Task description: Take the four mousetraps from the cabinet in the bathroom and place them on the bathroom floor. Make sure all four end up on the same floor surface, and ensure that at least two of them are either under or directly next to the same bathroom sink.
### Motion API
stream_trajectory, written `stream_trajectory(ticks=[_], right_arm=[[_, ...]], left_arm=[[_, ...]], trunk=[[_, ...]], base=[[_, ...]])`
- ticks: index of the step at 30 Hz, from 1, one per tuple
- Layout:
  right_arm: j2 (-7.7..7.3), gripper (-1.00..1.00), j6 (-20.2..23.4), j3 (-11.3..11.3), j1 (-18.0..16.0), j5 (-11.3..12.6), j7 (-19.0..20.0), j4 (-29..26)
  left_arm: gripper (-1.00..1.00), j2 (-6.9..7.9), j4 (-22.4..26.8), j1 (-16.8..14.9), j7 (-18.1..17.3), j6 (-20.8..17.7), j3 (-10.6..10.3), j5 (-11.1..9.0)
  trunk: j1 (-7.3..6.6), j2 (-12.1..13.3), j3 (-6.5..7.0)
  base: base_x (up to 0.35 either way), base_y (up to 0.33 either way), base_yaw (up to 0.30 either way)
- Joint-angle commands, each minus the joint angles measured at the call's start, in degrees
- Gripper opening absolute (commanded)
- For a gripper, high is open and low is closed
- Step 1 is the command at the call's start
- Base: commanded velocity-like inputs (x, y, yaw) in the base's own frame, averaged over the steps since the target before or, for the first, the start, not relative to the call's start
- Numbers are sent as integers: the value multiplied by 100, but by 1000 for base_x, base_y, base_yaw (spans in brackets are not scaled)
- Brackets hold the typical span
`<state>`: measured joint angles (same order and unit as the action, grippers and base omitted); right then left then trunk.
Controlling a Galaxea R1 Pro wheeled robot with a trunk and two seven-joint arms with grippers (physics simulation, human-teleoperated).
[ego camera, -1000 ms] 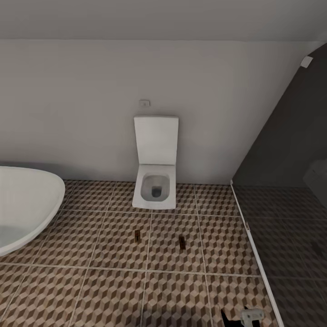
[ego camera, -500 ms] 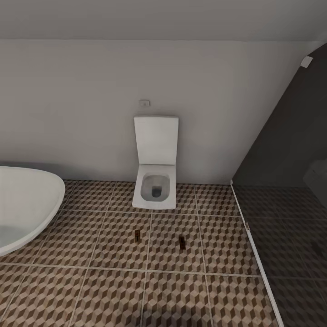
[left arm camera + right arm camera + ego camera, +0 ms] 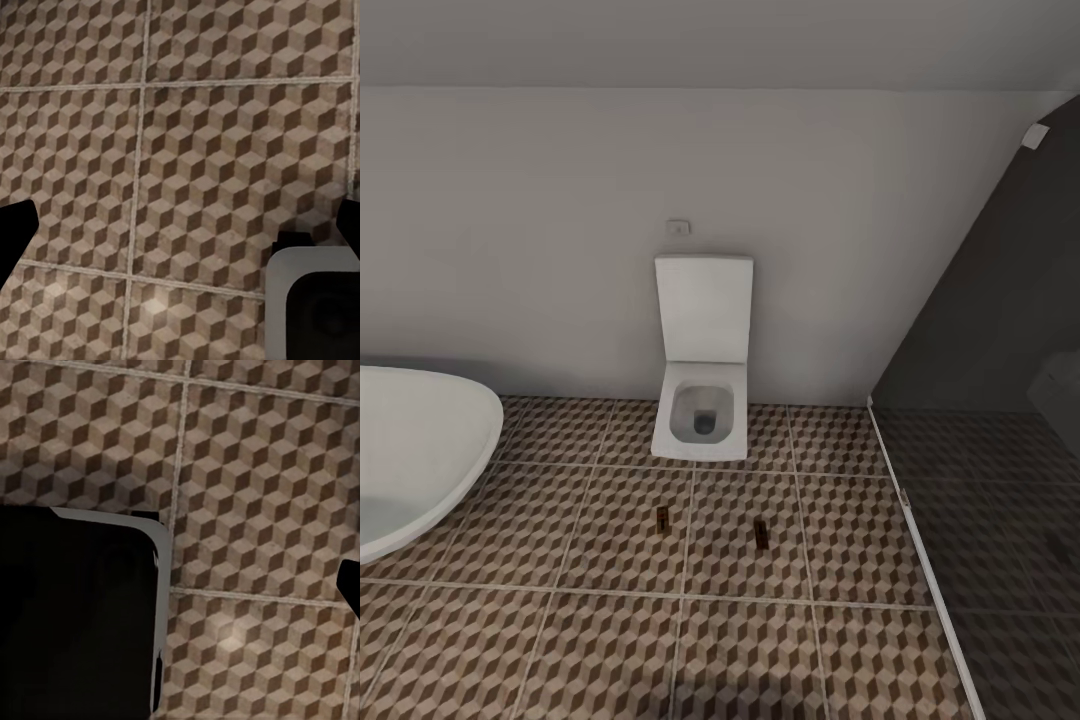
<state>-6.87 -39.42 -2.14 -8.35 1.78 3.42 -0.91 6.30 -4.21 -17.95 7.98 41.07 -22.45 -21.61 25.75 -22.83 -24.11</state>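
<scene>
Head view first: two mousetraps lie flat on the bathroom floor (image 3: pixel 610 640), both in front of the toilet (image 3: pixel 703 370). One mousetrap (image 3: pixel 661 515) sits on the left, just beside a grout line, and the other mousetrap (image 3: pixel 761 533) sits a bit to the right and slightly nearer the camera; they're apart from each other, not touching. Too small to make out any label or writing on them, and honestly nothing readable anywhere here. A white bathtub (image 3: pixel 420 450) curves in at the left, a small white wall plate (image 3: pixel 678 227) sits above the toilet lid, and a dark glass panel (image 3: pixel 1000 400) closes off the right side.

Left wrist view: just cube-pattern tile straight below, with dark bits of the left tool's fingers (image 3: pixel 15 232) at the two edges of the picture, so it looks spread wide with nothing between. A grey-rimmed black robot part (image 3: pixel 315 307) pokes in at one corner.

Right wrist view: same tile, a big black grey-edged robot body part (image 3: pixel 75 615) covering a chunk of it, and one dark sliver of a right tool finger (image 3: pixel 351 581) at the edge. Can't tell how that one's set.
</scene>
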Motion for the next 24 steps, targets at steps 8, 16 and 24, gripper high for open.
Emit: stream_trajectory(ticks=[8,16,24], right_arm=[[8,100,68,-15,15,23,28,-8],[31,100,89,-15,17,17,35,-20],[52,100,92,-15,18,23,37,-22]], left_arm=[[100,-5,-18,-7,28,17,-49,-13],[100,1,-18,-7,23,21,-49,-13],[100,-1,-18,-7,16,23,-49,-10]], trunk=[[3,-9,-8],[3,-9,-8],[3,-9,-8]], base=[[0,0,0],[0,0,0],[0,0,0]])
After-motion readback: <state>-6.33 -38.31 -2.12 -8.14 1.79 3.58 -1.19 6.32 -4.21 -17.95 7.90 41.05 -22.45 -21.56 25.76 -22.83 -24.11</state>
